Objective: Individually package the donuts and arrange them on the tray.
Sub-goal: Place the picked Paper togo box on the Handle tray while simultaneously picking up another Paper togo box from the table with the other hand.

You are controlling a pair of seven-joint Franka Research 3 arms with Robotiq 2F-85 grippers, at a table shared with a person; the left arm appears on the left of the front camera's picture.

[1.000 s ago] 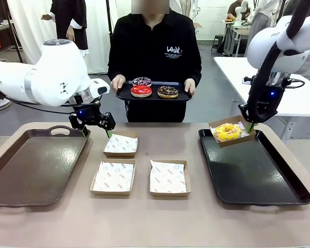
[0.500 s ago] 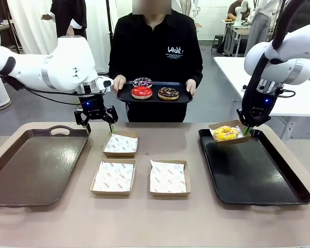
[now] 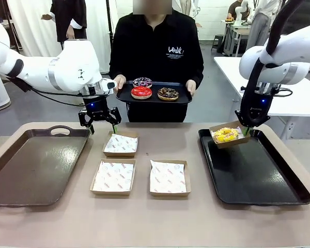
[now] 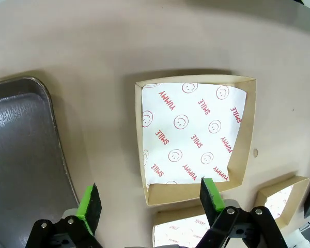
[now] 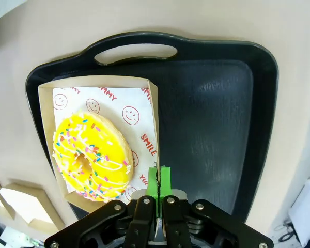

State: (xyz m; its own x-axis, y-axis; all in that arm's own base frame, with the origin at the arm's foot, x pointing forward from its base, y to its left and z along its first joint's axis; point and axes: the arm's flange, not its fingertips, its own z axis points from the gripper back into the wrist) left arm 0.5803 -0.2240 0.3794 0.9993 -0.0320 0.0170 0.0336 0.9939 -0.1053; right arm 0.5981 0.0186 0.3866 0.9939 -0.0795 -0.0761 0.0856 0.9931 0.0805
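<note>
**Front view.** The tabletop [image 3: 196,222] is matte tan with rounded corners.
- The left pincer [image 3: 102,127] hangs above the tabletop with its jaws spread wide and holds nothing.
- Just below it and to its right is the first empty box [image 3: 120,144], lined with paper.
- The second empty box [image 3: 113,176] and the third empty box [image 3: 168,177] lie nearer the robot.
- To the left of the left pincer is a bare brown tray [image 3: 31,165].
- The right pincer [image 3: 246,129] is pinched tight on the right wall of the donut box [image 3: 215,127], at the far-left corner of the black tray [image 3: 258,175]. I cannot tell whether the box rests on the tray.
- The yellow donut [image 3: 225,134] sits in that box, just left of the right pincer.
- Beyond the left pincer, a person holds a serving tray [image 3: 154,98] in both hands. It carries the red donut [image 3: 141,91], the chocolate donut [image 3: 168,93] and the purple donut [image 3: 142,81].
- The room has a grey floor, pale curtains at the back, and a white table behind the right arm.

**Left wrist view.** The left pincer [image 4: 151,201] has its green pads well apart and is empty.
- The first empty box [image 4: 196,129] is straight ahead. Its white paper is printed with red smileys.
- The rim of the brown tray [image 4: 20,150] is to the left of the pincer.
- The tan tabletop [image 4: 93,41] is beyond.

**Right wrist view.** The right pincer [image 5: 158,178] has its pads together on the side wall of the donut box [image 5: 93,81].
- The yellow donut [image 5: 93,155] is left of the pincer. It has coloured sprinkles.
- The black tray [image 5: 212,124] is beneath the box, and its handle is ahead of the pincer.
</note>
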